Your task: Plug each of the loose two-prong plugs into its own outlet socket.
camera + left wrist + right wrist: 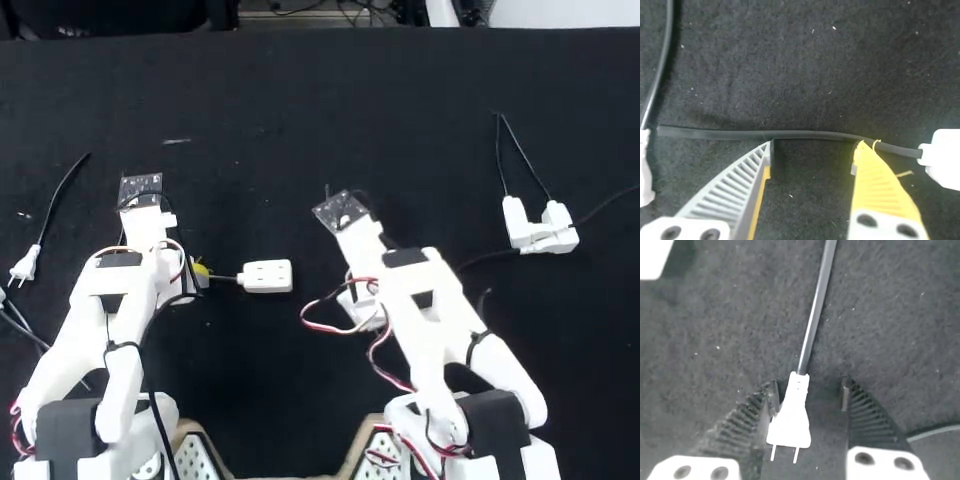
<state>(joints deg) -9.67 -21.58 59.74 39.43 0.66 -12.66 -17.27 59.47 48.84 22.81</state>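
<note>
Right claw (807,387) is down low over the black cloth (900,315), released, jaws partly open, and the white two-prong plug (790,417) lies right in the gap between them. It sits nearer one finger than the other, perhaps just brushing it; I cannot tell for sure. The prongs point back toward the wrist, and the black cord (815,305) runs straight out ahead of the claw.

That plug looks light, hard and smooth, so I'd expect it to skid or twist if it is pinched off-centre. The best hold, to my eye, is across the flat sides of the white body, behind the prongs. The prongs are thin and should be left alone. The cord is soft and would let the plug dangle. It will also tug on the plug as it is carried.

Over to the left claw (815,145): also released, nothing in its grip, grey and yellow fingers (875,175) parted with their tips at a black cable (730,133). That cable runs sideways past the yellow finger into a white outlet socket (945,157), just beside the claw. The socket block looks light too, and I'd guess it slides when a plug is pushed in unless it is braced.

A second loose plug (22,268) waits well off to the left claw's outer side.
</note>
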